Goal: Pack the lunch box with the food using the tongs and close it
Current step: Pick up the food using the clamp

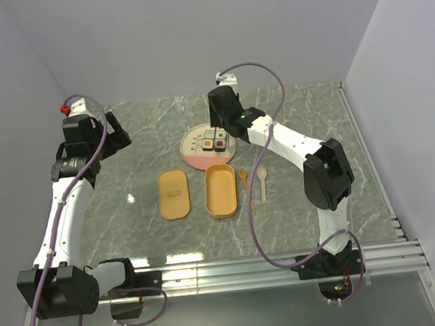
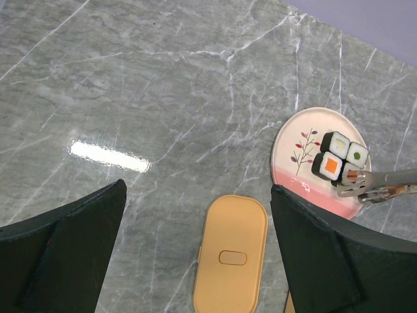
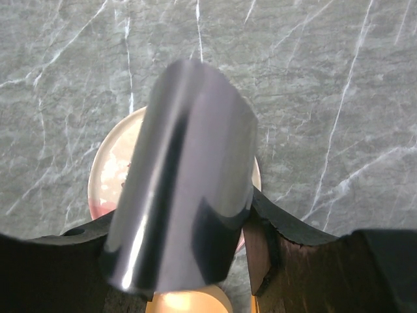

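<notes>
- The table [image 1: 305, 112] is grey marble with white veins, walled by plain pale lavender panels on three sides; metal rails run along its near and right edges.
- The left gripper [image 2: 195, 248] hangs high over the left half of the table, its two dark fingers spread wide with nothing between them; the lid lies below it.
- The right gripper [image 1: 219, 115] reaches over the plate and is clamped partway around the tongs [image 3: 186, 176], whose broad shiny handle fills the right wrist view.
- The lunch box [image 1: 221, 189] sits open near the table's middle, long axis running near-to-far, just nearer than the plate.
- Its lid [image 2: 231, 254] lies flat beside it on the left, parallel, oval recess up, the two close but apart.
- The round pink-and-cream plate [image 2: 296, 147] lies just beyond the box.
- An orange spoon [image 1: 244, 178] and a beige spoon [image 1: 262, 182] lie right of the box, roughly parallel to it.
- The tongs' tips [image 2: 355, 182] point down to the plate's right part, at the sushi.
- The sushi pieces [image 2: 332, 163] sit clustered on the plate; whether the tips grip one cannot be told.
</notes>
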Motion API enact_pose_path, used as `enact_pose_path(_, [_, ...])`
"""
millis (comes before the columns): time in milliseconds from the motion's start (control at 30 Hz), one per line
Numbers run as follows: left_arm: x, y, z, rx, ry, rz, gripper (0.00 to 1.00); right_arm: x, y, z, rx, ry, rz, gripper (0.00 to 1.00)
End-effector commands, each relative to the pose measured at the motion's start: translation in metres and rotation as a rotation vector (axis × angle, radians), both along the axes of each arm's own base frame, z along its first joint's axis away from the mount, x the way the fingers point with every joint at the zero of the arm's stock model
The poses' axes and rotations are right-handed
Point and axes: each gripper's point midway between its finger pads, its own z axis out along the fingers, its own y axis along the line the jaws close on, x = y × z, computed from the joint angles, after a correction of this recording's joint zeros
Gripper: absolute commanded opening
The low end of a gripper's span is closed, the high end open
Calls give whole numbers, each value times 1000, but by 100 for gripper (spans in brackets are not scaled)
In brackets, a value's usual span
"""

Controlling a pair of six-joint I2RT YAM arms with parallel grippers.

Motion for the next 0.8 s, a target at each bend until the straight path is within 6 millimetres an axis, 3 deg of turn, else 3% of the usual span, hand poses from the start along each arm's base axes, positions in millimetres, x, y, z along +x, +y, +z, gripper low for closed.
enact_pose_path(0, [4, -2, 13, 10, -41, -16, 99, 2, 2, 26, 38, -59, -12, 54])
enact_pose_path(533, [5, 0, 9, 18, -24, -12, 99, 22, 18, 17, 32, -78, -7, 54])
enact_pose_path(767, [7, 0, 9, 18, -22, -13, 99, 25, 15, 15, 11, -84, -22, 51])
